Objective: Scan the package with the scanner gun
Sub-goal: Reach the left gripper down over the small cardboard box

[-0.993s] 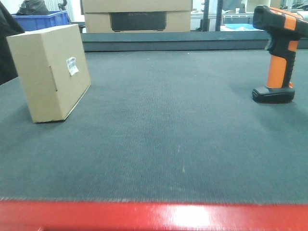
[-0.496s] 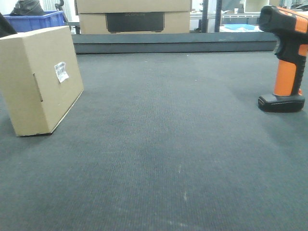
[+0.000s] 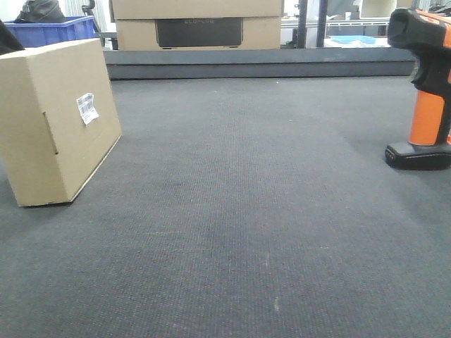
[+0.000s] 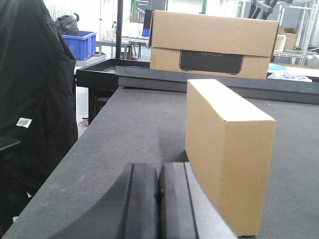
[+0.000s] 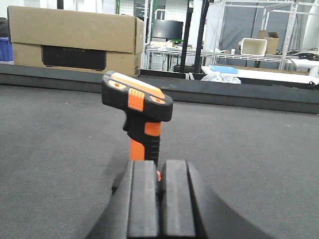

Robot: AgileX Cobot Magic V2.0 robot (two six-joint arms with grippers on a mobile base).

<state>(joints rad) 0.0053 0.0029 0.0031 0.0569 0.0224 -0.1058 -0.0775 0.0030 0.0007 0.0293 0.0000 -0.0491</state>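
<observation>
A brown cardboard package (image 3: 56, 120) with a small white barcode label (image 3: 87, 108) stands on edge at the left of the dark mat; it also shows in the left wrist view (image 4: 227, 149). An orange and black scanner gun (image 3: 426, 88) stands upright on its base at the right edge, and shows in the right wrist view (image 5: 139, 117). My left gripper (image 4: 159, 191) is shut and empty, just short of the package and left of it. My right gripper (image 5: 159, 186) is shut and empty, just in front of the scanner's handle.
A large cardboard box (image 3: 197, 24) sits on a raised black ledge (image 3: 261, 62) at the back. A blue bin (image 3: 53, 29) is at back left. Something draped in black fabric (image 4: 30, 109) stands by the table's left side. Metal shelving (image 5: 259, 30) stands behind.
The front view has shifted forward and down: the red table edge left the frame, and the package and scanner moved outward toward the frame edges. Neither object moved on the mat.
</observation>
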